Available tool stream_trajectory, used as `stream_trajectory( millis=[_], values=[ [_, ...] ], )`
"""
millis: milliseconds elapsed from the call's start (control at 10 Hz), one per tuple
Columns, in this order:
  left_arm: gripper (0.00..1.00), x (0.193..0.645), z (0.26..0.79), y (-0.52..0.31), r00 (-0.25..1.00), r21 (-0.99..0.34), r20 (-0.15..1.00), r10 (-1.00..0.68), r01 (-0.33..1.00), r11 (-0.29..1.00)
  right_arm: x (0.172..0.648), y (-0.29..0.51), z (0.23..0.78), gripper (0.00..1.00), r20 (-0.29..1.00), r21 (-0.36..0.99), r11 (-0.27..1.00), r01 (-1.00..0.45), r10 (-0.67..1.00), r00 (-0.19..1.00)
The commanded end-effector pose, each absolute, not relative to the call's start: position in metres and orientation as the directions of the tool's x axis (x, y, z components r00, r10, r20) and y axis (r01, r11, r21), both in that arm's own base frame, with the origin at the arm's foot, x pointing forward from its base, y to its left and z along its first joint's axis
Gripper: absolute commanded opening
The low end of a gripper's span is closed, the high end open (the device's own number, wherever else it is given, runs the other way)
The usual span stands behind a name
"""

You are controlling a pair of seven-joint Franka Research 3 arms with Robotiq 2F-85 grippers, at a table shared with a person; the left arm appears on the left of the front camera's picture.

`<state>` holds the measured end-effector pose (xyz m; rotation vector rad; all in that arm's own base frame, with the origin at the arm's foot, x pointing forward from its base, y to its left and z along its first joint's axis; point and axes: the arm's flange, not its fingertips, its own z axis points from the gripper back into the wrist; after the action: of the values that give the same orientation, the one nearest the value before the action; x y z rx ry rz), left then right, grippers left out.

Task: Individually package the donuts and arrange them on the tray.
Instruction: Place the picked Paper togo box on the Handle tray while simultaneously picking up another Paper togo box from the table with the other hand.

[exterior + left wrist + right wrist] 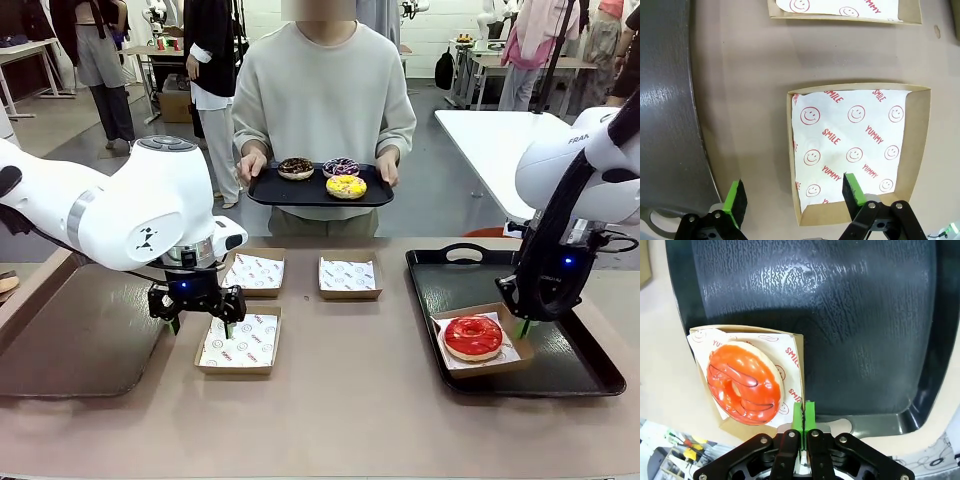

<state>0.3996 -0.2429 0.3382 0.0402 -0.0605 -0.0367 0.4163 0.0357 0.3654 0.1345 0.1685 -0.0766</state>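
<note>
A glossy red donut (473, 336) (745, 385) lies in a paper-lined carton (512, 357) on the black tray (470, 275) at the table's right. My right gripper (524, 324) (804, 415) is shut on that carton's side wall. Across the table a person holds a second black tray (270, 190) with a chocolate donut (296, 167), a purple-iced donut (341, 166) and a yellow donut (346, 186). My left gripper (200, 320) (795, 196) stands open over the left wall of an empty carton (238, 342) (860, 150), holding nothing.
Two more empty lined cartons (253, 272) (348, 277) sit mid-table, behind the near one. A dark flat tray (80, 340) (665, 100) lies at the table's left. Bare tabletop runs along the front edge.
</note>
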Motion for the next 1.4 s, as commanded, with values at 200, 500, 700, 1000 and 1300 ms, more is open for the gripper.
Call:
stream_trajectory(
  millis=[200,500,700,1000,1300],
  values=[
    [1.0,0.403,0.324,-0.244,0.997,0.047,0.077,0.003,-0.007,0.999,0.415,0.034,0.357,0.01,-0.147,0.169,0.983,0.072,-0.047,0.988],
    [1.0,0.409,0.318,-0.242,0.998,0.038,0.063,0.027,-0.029,0.999,0.415,0.034,0.356,0.01,-0.148,0.177,0.982,0.071,-0.044,0.988],
    [1.0,0.412,0.317,-0.242,0.998,0.03,0.059,0.033,-0.035,0.999,0.416,0.033,0.356,0.01,-0.152,0.181,0.981,0.069,-0.041,0.988],
    [0.0,0.414,0.32,-0.239,0.996,-0.013,0.074,0.046,-0.045,0.999,0.416,0.033,0.356,1.0,-0.156,0.183,0.981,0.068,-0.04,0.987],
    [0.0,0.416,0.322,-0.238,0.995,-0.04,0.072,0.068,-0.066,0.997,0.416,0.032,0.357,0.86,-0.161,0.187,0.979,0.08,-0.05,0.986]
  ],
)
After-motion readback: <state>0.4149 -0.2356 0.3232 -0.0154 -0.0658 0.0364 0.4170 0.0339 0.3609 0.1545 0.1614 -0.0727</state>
